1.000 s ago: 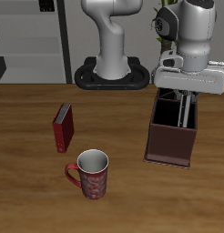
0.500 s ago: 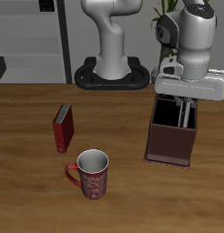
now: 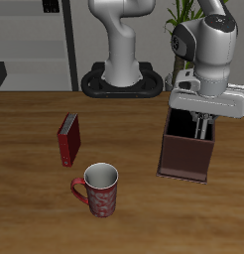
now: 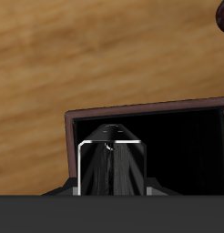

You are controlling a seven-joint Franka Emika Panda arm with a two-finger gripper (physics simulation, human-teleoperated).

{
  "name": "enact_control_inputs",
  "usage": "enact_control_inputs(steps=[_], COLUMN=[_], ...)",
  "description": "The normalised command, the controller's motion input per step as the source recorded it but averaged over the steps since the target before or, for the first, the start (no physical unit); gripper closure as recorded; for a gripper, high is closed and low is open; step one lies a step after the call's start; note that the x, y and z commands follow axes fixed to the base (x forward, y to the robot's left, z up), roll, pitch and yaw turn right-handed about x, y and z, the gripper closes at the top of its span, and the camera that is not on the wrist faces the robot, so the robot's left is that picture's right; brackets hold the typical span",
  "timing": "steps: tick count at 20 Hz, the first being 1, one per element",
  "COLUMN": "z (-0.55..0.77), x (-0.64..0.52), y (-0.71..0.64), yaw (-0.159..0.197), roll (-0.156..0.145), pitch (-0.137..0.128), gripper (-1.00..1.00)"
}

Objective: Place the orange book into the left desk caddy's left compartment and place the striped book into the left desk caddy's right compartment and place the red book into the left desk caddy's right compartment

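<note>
one striped book (image 4: pixel 109 164) stands inside the left desk caddy (image 3: pixel 185 157), fingers (image 3: pixel 203 127) clamped on it.

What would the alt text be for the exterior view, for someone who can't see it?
A robot gripper reaches down into a dark maroon desk caddy on a wooden table; its fingers show at its opening. A dark red book stands apart from the caddy, with a red-patterned mug nearer the table's front edge.
</note>
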Motion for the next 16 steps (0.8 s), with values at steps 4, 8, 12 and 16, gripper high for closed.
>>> enact_control_inputs(steps=[4, 8, 12, 16], z=[-0.08, 0.04, 0.11, 0.12], x=[-0.04, 0.0, -0.05, -0.02], y=[0.11, 0.0, -0.02, -0.02], yaw=[-0.011, 0.004, -0.002, 0.005], roll=[0.022, 0.006, 0.005, 0.009], pitch=[0.032, 0.011, -0.018, -0.017], gripper=[-1.0, -1.0, -1.0, -1.0])
